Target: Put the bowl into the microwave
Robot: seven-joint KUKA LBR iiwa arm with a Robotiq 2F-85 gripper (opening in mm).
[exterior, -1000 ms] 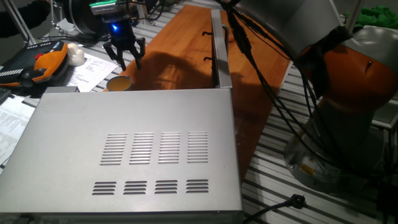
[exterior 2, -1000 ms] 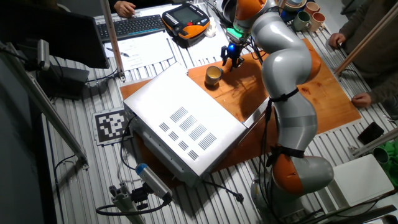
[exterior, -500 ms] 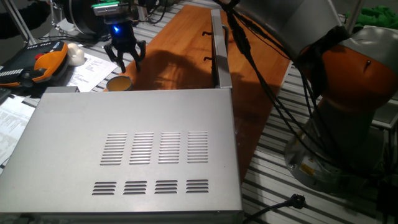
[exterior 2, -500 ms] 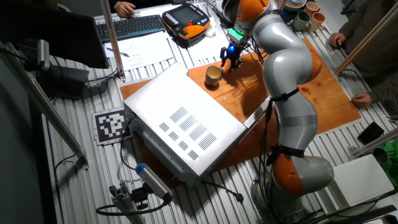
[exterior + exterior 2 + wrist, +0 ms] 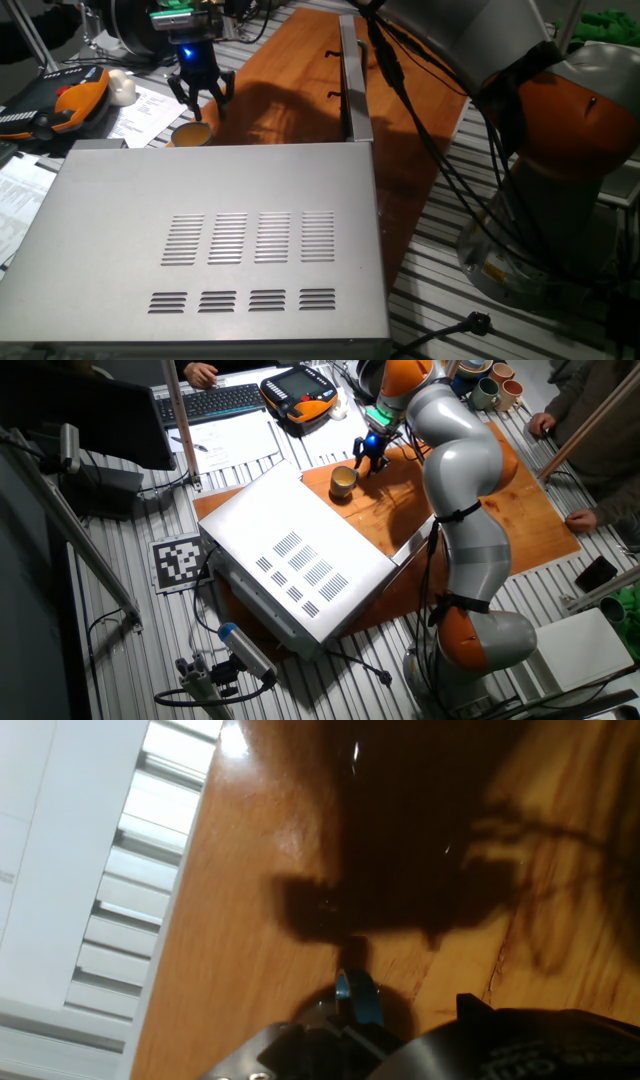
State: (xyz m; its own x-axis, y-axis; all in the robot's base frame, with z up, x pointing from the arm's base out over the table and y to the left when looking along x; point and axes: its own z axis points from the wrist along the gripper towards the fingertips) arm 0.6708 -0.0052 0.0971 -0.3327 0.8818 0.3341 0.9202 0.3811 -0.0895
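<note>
Bowl (image 5: 343,480) first: I see it small, round and golden-tan with a thin rim, sitting on the glossy orange-brown wooden board (image 5: 470,510), just beyond the back edge of the microwave (image 5: 215,240). From one fixed view only its upper rim peeks over that edge (image 5: 190,133).

My gripper (image 5: 201,101) hangs just above and beside the bowl, black fingers spread apart with nothing between them, a blue light glowing on the wrist above. From the other fixed view the gripper (image 5: 369,457) sits just right of the bowl, and I cannot tell whether it touches.

Microwave now: a big brushed silver-grey box, flat top with two rows of four vent-slot groups, its thin door (image 5: 352,75) swung out and seen edge-on over the board.

Hand view is mostly polished wood with a dark blurred shadow across it; pale slatted table (image 5: 130,890) runs down the left side.

The arm (image 5: 462,490) is smooth grey with orange joints, cables draped along it. An orange-and-black pendant (image 5: 298,385) lies on papers nearby.
</note>
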